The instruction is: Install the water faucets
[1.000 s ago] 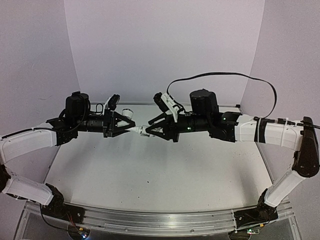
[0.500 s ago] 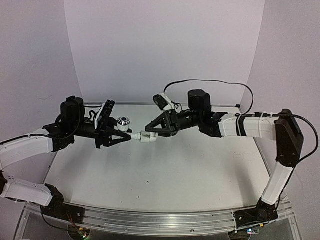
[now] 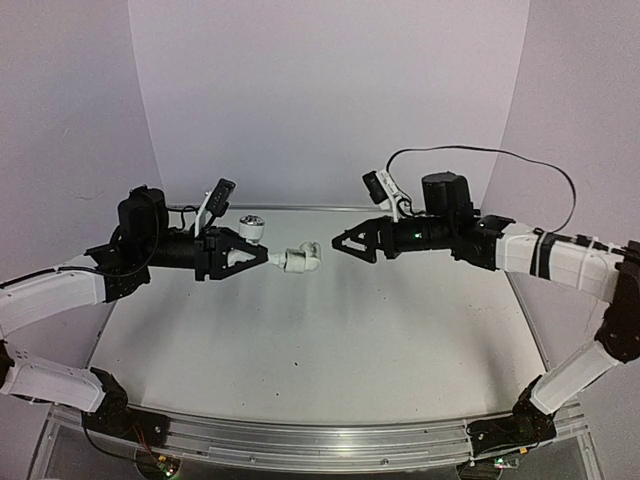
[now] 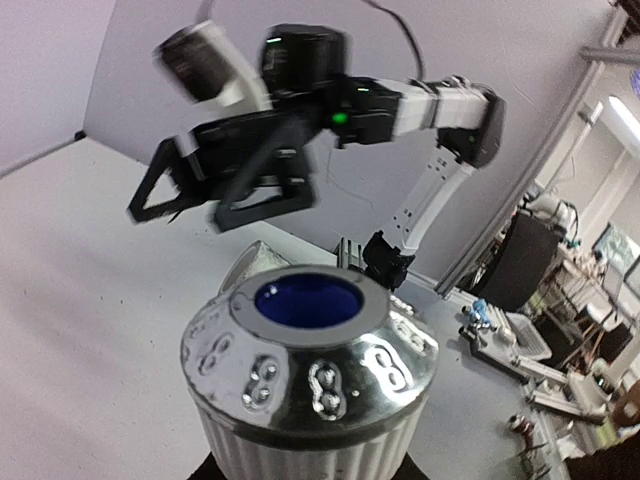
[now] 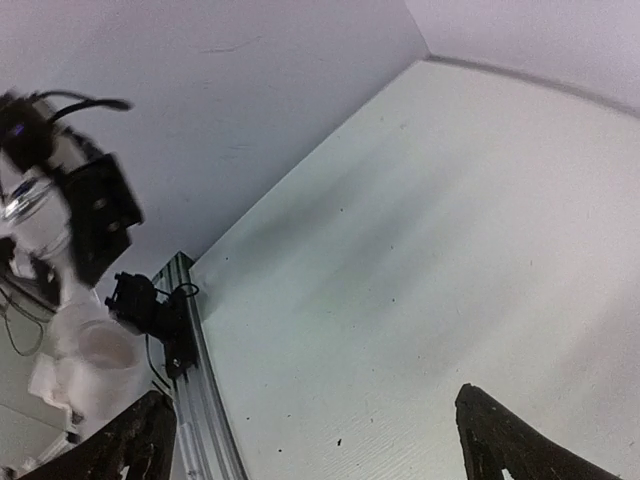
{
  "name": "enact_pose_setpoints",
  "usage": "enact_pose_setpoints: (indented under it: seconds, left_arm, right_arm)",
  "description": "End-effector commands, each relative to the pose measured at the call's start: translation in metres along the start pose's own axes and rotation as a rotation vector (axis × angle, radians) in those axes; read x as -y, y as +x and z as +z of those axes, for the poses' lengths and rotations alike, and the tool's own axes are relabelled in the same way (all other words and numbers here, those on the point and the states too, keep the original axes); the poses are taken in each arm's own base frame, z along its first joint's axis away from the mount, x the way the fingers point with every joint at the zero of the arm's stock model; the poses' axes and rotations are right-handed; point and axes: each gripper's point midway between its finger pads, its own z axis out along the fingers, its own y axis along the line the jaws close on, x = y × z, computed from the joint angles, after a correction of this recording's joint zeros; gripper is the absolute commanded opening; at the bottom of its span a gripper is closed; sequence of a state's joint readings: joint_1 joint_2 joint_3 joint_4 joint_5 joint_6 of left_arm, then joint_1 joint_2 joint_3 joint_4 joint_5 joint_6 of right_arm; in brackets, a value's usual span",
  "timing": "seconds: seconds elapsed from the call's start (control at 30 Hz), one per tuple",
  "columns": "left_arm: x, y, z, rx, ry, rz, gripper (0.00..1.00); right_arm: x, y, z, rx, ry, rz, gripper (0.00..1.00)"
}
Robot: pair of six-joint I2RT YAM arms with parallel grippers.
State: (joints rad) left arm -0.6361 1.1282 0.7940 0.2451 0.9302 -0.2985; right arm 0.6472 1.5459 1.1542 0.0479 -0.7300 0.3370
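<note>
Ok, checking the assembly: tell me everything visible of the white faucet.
The faucet is white plastic, bent at its far end, with a silvery metal cap showing blue inside. It sticks out level in the air, pinched by the shut left gripper; the open right gripper stands apart from it.

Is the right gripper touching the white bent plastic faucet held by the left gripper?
Apart. The top external view shows a plain gap between the open right gripper and the white bent plastic faucet.
</note>
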Motion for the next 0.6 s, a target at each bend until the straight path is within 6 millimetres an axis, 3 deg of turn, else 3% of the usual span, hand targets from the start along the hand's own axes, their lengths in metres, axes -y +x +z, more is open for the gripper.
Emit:
enact_pose_setpoints:
  seconds: [0.0,0.1,0.2,0.43,0.57]
  left_arm:
    - [-0.025,-0.035,0.006,0.106,-0.096,-0.304,0.0]
    - [-0.034,-0.033,0.019,0.07,-0.062,-0.449,0.0]
    - [-0.036,-0.031,0.032,0.005,0.01,-0.572,0.0]
    - [-0.044,-0.021,0.043,-0.047,0.041,-0.701,0.0]
    - [-0.043,-0.021,0.042,-0.044,0.041,-0.712,0.0]
  right_arm:
    - [-0.057,-0.002,-0.014,0.059,0.074,-0.529,0.98]
    - [-0.08,-0.004,-0.016,0.095,0.077,-0.658,0.98]
    - [-0.089,0.001,-0.009,0.089,0.063,-0.736,0.98]
    - [-0.068,0.011,0.014,0.048,0.117,-0.81,0.85]
    - [-0.066,0.021,0.029,0.016,0.074,-0.796,0.76]
